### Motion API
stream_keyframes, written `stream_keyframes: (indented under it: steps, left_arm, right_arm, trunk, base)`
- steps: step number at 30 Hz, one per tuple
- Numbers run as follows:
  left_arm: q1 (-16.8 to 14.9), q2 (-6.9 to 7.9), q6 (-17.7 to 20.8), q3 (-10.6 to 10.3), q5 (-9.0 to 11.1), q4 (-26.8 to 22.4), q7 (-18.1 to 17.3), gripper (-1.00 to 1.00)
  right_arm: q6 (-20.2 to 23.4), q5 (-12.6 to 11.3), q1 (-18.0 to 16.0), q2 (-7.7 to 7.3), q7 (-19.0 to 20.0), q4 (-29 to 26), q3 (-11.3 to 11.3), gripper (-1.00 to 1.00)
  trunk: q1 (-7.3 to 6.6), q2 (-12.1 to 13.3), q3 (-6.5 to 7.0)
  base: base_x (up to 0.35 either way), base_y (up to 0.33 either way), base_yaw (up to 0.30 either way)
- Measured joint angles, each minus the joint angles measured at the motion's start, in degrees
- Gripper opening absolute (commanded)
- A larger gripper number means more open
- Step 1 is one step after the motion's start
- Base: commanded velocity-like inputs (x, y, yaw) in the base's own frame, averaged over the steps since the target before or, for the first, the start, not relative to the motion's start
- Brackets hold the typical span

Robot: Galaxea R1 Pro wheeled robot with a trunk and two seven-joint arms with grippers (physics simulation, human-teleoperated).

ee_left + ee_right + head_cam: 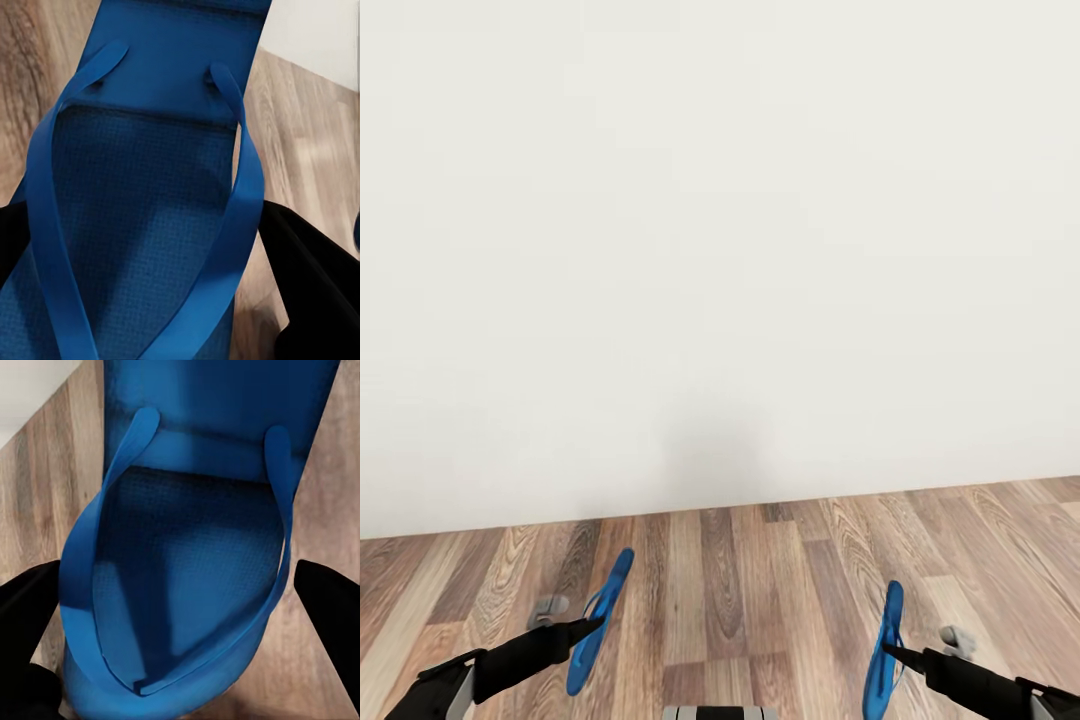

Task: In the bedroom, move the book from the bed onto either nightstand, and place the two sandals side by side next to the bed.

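Each of my grippers holds one bright blue sandal above the wood plank floor, facing a white wall. My left gripper is shut on the left sandal, held on edge with its heel pointing away. My right gripper is shut on the right sandal, also on edge. In the left wrist view the sandal and its thong straps lie between the black fingers. In the right wrist view the other sandal sits between dark fingers. The book, bed and nightstand are out of view.
A plain white wall stands close ahead and meets the wood plank floor along a line across the lower part of the head view. A bit of the robot's base shows at the bottom edge.
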Motion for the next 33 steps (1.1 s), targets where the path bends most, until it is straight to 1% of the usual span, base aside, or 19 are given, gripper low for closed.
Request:
stream_keyframes:
  steps: [1,3,6,33]
  left_arm:
    - [0.0,-0.01,0.0,0.0,0.0,0.0,0.0,-1.00]
    - [0.0,-0.03,0.0,0.0,0.0,0.0,0.0,-1.00]
    - [0.0,-0.03,0.0,0.0,0.0,0.0,0.0,-1.00]
    - [0.0,-0.07,0.0,0.0,0.0,0.0,0.1,-1.00]
  right_arm:
    - [0.0,0.0,0.0,0.52,0.0,0.0,0.0,-1.00]
    - [0.0,0.2,0.0,1.10,0.0,0.1,0.3,-1.00]
    - [-0.4,0.9,0.0,1.42,-0.3,0.2,0.6,-1.00]
    - [-1.0,1.2,0.0,1.59,-0.4,0.8,0.8,-1.00]
  trunk:
    - [-0.03,0.0,0.22]
    - [-0.08,0.0,0.66]
    - [-0.16,0.1,1.33]
    - [-0.85,0.4,7.32]
  base:
    - [0.000,0.000,0.000]
    - [0.000,0.000,0.000]
    - [0.000,0.000,0.000]
    - [0.000,0.000,0.000]
